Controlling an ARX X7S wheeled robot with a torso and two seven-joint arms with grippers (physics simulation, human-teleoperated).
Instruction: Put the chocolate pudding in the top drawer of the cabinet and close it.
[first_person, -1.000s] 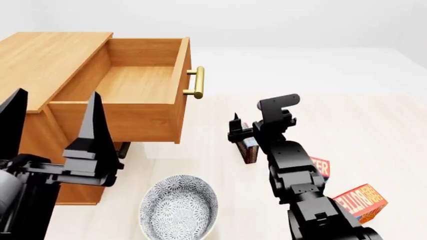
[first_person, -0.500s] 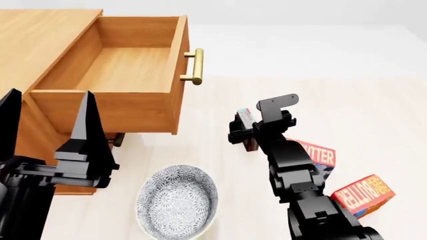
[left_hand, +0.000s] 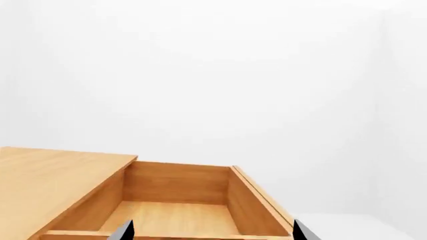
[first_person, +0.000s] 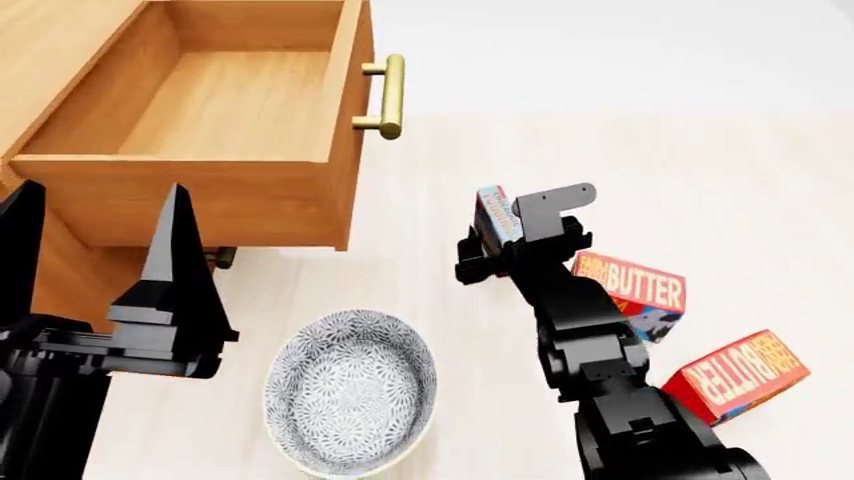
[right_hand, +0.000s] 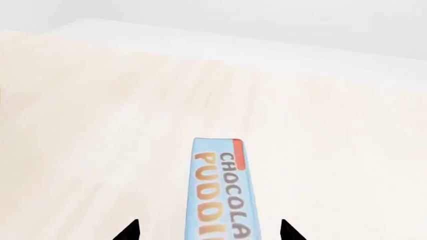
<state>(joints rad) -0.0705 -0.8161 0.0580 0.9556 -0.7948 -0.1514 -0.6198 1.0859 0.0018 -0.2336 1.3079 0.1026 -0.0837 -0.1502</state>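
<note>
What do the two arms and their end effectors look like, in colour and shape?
Both arms are matte black, built of blocky, angular segments. The left end effector has long, flat, pointed triangular fingers. The right end effector carries a flat black bracket plate above it. No cables or markings are visible.

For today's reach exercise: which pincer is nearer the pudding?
Right. The right pincer is at the pudding; the left pincer is across by the cabinet.

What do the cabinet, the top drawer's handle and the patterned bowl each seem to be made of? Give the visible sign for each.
Cabinet: light-brown wood, matte, with visible grain lines. Handle on the top drawer: likely brass, a golden bar with a soft metallic sheen. Bowl: probably glazed ceramic, white with a fine dark-blue pattern and a smooth rim. As these are renders, the materials are only how they look.
</note>
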